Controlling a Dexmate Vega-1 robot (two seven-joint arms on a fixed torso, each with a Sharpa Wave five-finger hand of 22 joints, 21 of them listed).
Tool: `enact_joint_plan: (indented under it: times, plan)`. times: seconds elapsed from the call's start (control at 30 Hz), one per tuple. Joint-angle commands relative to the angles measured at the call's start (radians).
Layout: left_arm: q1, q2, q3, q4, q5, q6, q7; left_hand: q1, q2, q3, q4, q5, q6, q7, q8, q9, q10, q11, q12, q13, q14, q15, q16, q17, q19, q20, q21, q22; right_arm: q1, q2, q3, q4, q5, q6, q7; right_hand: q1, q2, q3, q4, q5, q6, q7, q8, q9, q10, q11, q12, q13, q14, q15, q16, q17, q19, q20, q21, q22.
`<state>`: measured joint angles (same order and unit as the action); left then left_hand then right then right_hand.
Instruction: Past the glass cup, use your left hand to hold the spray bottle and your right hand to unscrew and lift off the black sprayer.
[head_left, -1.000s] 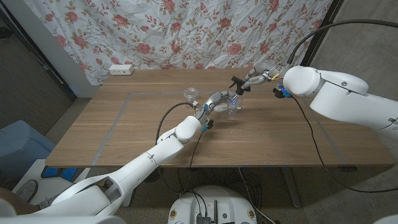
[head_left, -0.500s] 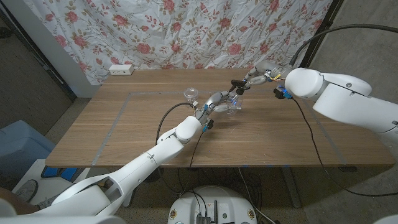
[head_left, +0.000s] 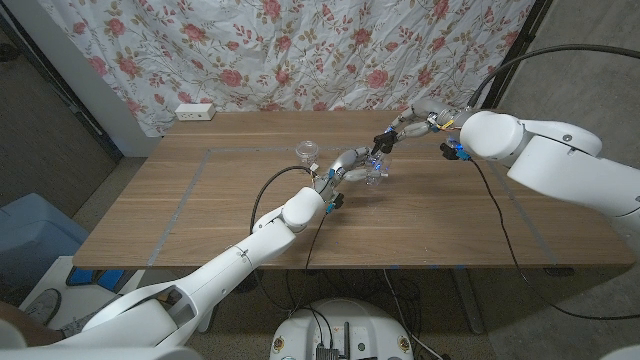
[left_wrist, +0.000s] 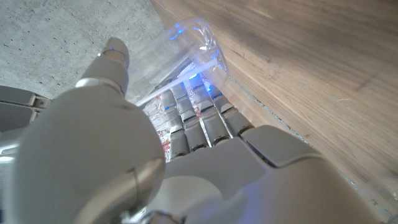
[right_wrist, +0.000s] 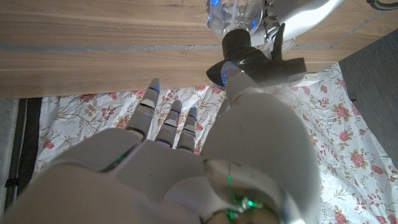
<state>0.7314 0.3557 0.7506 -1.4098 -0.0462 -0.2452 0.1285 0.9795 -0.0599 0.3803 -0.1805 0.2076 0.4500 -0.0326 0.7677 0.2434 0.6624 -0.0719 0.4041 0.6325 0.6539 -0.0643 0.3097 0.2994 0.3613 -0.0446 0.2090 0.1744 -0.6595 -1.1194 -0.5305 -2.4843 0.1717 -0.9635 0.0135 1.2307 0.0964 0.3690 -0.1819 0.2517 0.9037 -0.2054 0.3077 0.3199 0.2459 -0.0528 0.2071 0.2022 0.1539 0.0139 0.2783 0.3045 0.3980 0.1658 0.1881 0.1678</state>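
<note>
Past the glass cup (head_left: 309, 152), my left hand (head_left: 347, 163) grips the clear spray bottle (head_left: 370, 172) low over the wooden table (head_left: 250, 200). In the left wrist view the bottle (left_wrist: 186, 56) lies across that hand's (left_wrist: 124, 155) curled fingers (left_wrist: 199, 124). The black sprayer (head_left: 380, 143) sits at the bottle's top. My right hand (head_left: 405, 128) reaches in from the right. In the right wrist view that hand's (right_wrist: 186, 168) thumb presses on the sprayer (right_wrist: 252, 59), which meets the bottle neck (right_wrist: 236, 15); the other fingers (right_wrist: 161, 112) are spread, and one is hidden behind the thumb.
A white power strip (head_left: 195, 112) lies at the table's back left edge. A floral curtain (head_left: 300, 50) hangs behind. A black cable (head_left: 495, 205) crosses the table's right side. A blue bin (head_left: 30, 240) stands on the floor at the left.
The black sprayer and my right hand have stayed close to the bottle. The left hand has kept its hold in the same place.
</note>
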Motion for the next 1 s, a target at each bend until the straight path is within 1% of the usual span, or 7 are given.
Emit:
enact_joint_plan:
  times: [0.03,0.4,0.67,0.7,0.77,0.87,1.0]
  plan:
    - [0.008,0.004,-0.002,-0.012,0.001,0.007,0.006,-0.015,0.180,0.013,0.008,0.002,0.024,-0.022,0.169,0.004,0.078,-0.069,0.002,0.003,0.008,-0.126,-0.003,0.006,0.004,-0.035,-0.003,0.004,-0.036,-0.011,0.039,0.000,0.033,0.036,-0.028,0.017,-0.006,0.004,0.000,0.007,0.004,-0.008,0.003,-0.002,-0.005,-0.011,0.001,0.004,-0.014,-0.009,0.006,0.008,0.002,-0.007,-0.002,0.001]
    - [0.009,0.005,0.000,-0.014,0.003,0.004,0.004,-0.016,0.182,0.014,0.009,0.002,0.023,-0.022,0.170,0.003,0.080,-0.069,0.002,0.004,0.009,-0.127,-0.003,0.007,0.004,-0.035,-0.003,0.004,-0.037,-0.030,0.050,-0.008,0.050,0.039,-0.017,0.042,-0.015,-0.004,0.005,0.018,-0.081,-0.015,-0.042,-0.016,-0.053,-0.010,-0.012,0.005,-0.063,0.006,-0.003,0.022,-0.032,0.000,-0.007,0.002]
    - [0.010,0.006,0.000,-0.017,0.006,0.000,0.003,-0.015,0.180,0.015,0.007,0.002,0.024,-0.022,0.172,0.002,0.081,-0.068,0.002,0.005,0.011,-0.127,-0.004,0.006,0.005,-0.035,-0.003,0.004,-0.043,-0.048,0.062,-0.020,0.056,0.034,-0.020,0.045,-0.017,-0.012,0.011,0.022,-0.158,-0.014,-0.084,-0.031,-0.081,-0.004,-0.014,0.006,-0.087,0.017,-0.007,0.030,-0.052,0.003,-0.007,0.002]
    - [0.010,0.007,0.000,-0.018,0.007,-0.001,0.003,-0.015,0.181,0.015,0.008,0.002,0.023,-0.022,0.171,0.002,0.081,-0.068,0.002,0.005,0.010,-0.127,-0.004,0.006,0.005,-0.035,-0.003,0.004,-0.045,-0.050,0.067,-0.022,0.058,0.035,-0.022,0.045,-0.017,-0.015,0.013,0.023,-0.183,-0.014,-0.098,-0.037,-0.091,-0.002,-0.014,0.006,-0.092,0.019,-0.007,0.032,-0.054,0.004,-0.005,0.001]
    - [0.012,0.008,0.000,-0.020,0.008,0.000,0.005,-0.016,0.181,0.015,0.008,0.002,0.024,-0.022,0.172,0.002,0.081,-0.068,0.002,0.005,0.011,-0.127,-0.003,0.007,0.005,-0.035,-0.003,0.004,-0.047,-0.053,0.072,-0.026,0.060,0.027,-0.026,0.044,-0.017,-0.017,0.014,0.024,-0.193,-0.015,-0.103,-0.039,-0.095,-0.002,-0.014,0.006,-0.096,0.022,-0.008,0.033,-0.057,0.007,-0.005,0.001]
    - [0.015,0.009,-0.002,-0.024,0.009,0.000,0.008,-0.016,0.181,0.015,0.008,0.002,0.024,-0.022,0.172,0.002,0.081,-0.068,0.001,0.006,0.010,-0.127,-0.004,0.007,0.005,-0.035,-0.003,0.004,-0.053,-0.061,0.083,-0.031,0.066,0.026,-0.028,0.039,-0.020,-0.023,0.016,0.024,-0.215,-0.015,-0.113,-0.046,-0.103,0.000,-0.014,0.007,-0.099,0.023,-0.008,0.034,-0.058,0.010,-0.004,0.001]
    - [0.019,0.011,-0.003,-0.028,0.011,-0.001,0.012,-0.015,0.181,0.015,0.008,0.002,0.024,-0.023,0.172,0.002,0.081,-0.068,0.001,0.006,0.011,-0.127,-0.003,0.007,0.005,-0.035,-0.003,0.004,-0.048,-0.072,0.090,-0.035,0.076,0.017,-0.019,-0.010,-0.030,-0.048,0.037,0.016,-0.248,-0.015,-0.124,-0.059,-0.112,0.010,-0.011,0.007,-0.104,0.040,-0.009,0.036,-0.062,0.022,-0.003,0.001]
